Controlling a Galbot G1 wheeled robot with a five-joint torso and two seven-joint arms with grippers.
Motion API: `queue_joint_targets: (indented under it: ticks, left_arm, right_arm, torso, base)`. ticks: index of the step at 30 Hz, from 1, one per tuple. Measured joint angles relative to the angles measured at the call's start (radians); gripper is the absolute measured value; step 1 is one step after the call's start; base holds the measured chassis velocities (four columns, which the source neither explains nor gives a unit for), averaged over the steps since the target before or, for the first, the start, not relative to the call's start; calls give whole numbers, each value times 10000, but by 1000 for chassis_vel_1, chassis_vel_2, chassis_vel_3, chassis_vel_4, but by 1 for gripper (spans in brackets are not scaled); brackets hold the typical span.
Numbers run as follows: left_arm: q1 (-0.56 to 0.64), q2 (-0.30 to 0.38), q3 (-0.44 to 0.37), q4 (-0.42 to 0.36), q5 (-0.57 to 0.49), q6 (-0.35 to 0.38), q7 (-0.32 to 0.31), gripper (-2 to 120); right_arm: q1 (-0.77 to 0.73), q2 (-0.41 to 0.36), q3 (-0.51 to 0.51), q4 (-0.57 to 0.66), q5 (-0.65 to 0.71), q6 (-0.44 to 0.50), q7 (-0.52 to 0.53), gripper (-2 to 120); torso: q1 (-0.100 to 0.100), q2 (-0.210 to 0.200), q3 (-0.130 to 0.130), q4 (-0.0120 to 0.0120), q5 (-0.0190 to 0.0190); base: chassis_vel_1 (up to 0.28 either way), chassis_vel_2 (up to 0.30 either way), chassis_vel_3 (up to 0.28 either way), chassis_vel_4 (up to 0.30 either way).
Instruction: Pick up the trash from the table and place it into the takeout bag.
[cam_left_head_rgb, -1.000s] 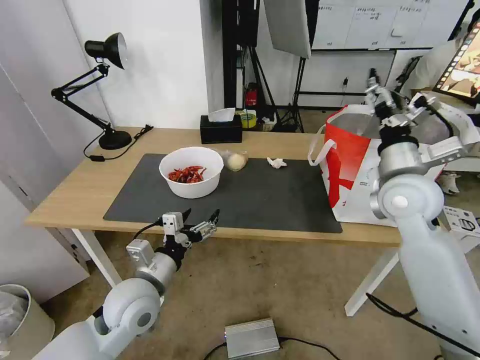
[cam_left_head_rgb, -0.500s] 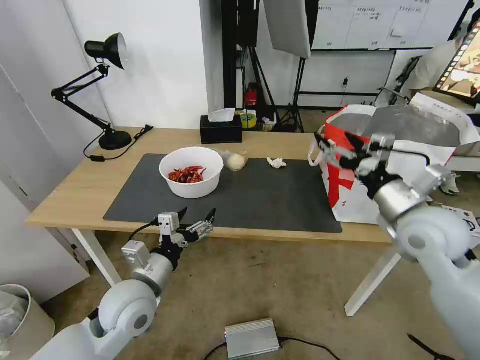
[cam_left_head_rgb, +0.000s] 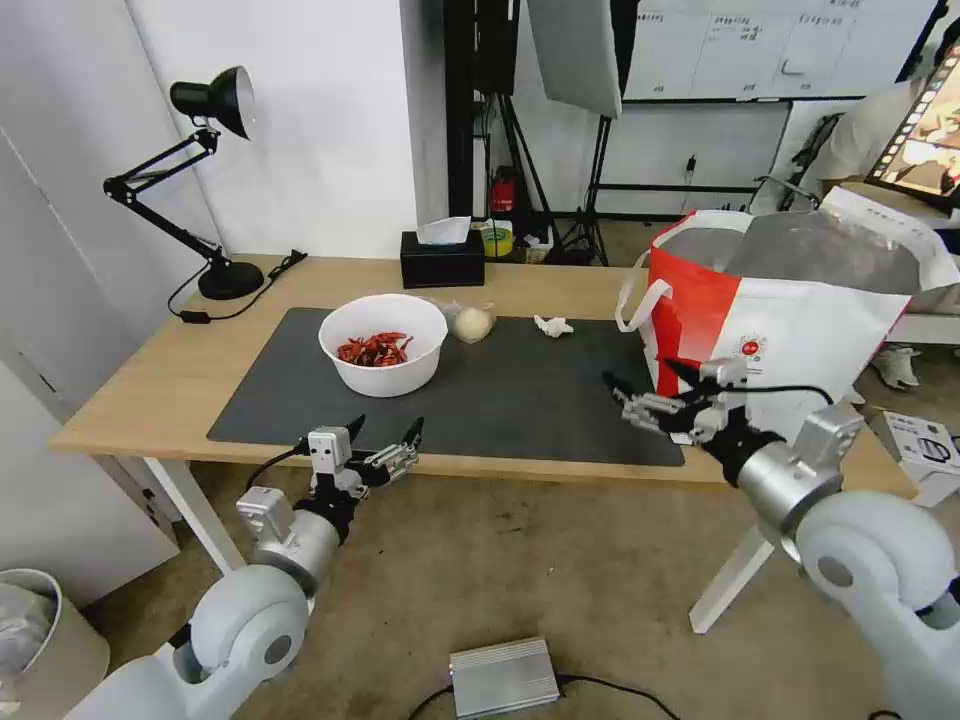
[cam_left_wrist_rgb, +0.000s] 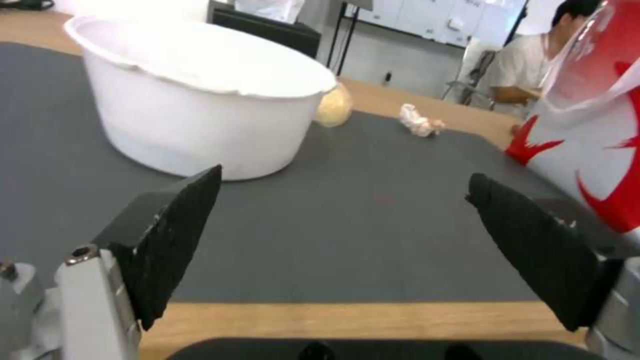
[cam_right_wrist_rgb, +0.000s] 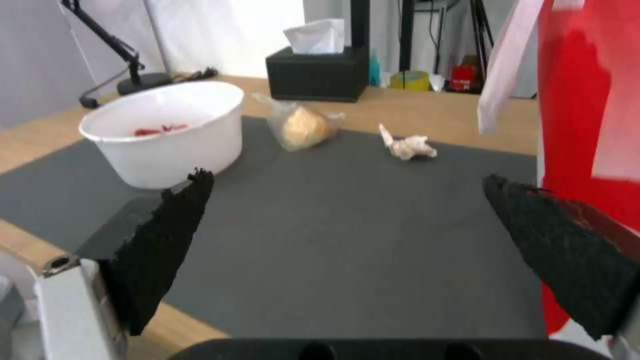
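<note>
Right gripper (cam_left_head_rgb: 645, 390) jaws wide beside takeout bag (cam_left_head_rgb: 790, 340), left gripper (cam_left_head_rgb: 383, 446) jaws wide at table (cam_left_head_rgb: 140, 390) edge

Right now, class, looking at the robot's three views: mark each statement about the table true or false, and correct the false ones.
1. The bowl holds red chilli scraps. True.
2. The right gripper is shut on the tissue. False: it is open and empty, near the table's front edge by the bag; the tissue lies on the mat.
3. The bun sits beside the bowl, on its bag side. True.
4. The left gripper is inside the bowl. False: it hangs open off the table's front edge, in front of the bowl.
5. The bag lies flat on its side. False: it stands upright, mouth open.
</note>
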Motion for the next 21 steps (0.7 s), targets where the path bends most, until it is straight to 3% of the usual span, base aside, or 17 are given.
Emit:
queue_joint_targets:
  ticks: [10,21]
  left_arm:
    - [199,106,-121,199,449,-7,5,100]
    - [269,126,-102,275,507,-23,12,100]
  right_arm:
    - [-836,377,-516,-331,-437,1577,338,100]
    - [-2105,404,-686,-528,-943,2128,1034,100]
  torso:
    - [0,-1,0,0,0]
    - [0,-1,0,0,0]
  base:
    - [0,0,0,0]
    - [0,0,0,0]
